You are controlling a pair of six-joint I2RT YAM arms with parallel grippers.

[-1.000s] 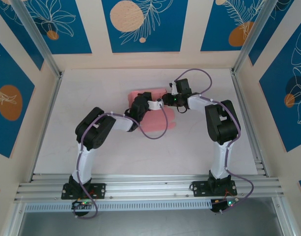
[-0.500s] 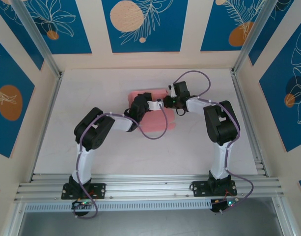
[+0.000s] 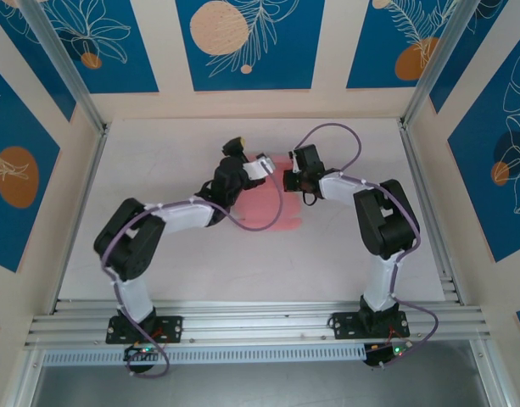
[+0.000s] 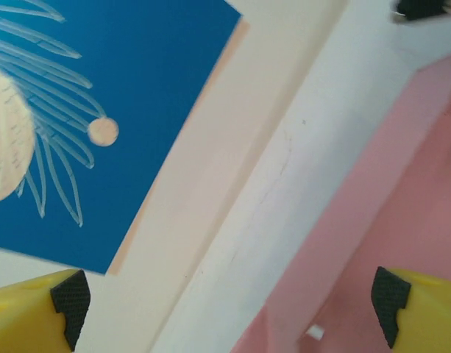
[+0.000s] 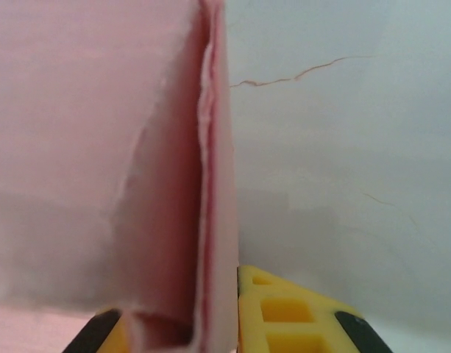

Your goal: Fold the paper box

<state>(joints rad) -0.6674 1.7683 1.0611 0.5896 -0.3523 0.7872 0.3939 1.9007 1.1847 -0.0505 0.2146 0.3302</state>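
White table (image 3: 149, 178) | right pincer (image 5: 203, 323) — clamps paper box (image 5: 85, 147) | left pincer (image 4: 231, 298) — agape

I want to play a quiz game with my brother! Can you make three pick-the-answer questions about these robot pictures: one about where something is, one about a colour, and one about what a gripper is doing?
1. Where does the paper box lie?
A) on the white table, between the two arms
B) on the blue wall
C) on the metal rail in front

2. What colour is the paper box?
A) green
B) pink
C) black

3. How are the fingers of the left gripper set?
A) shut on the paper
B) wide apart, holding nothing
C) shut on a cable

Answers:
1 A: the top view shows it on the table between the arms.
2 B: it is pink in every view.
3 B: the left wrist view shows the yellow fingers far apart with nothing between them.
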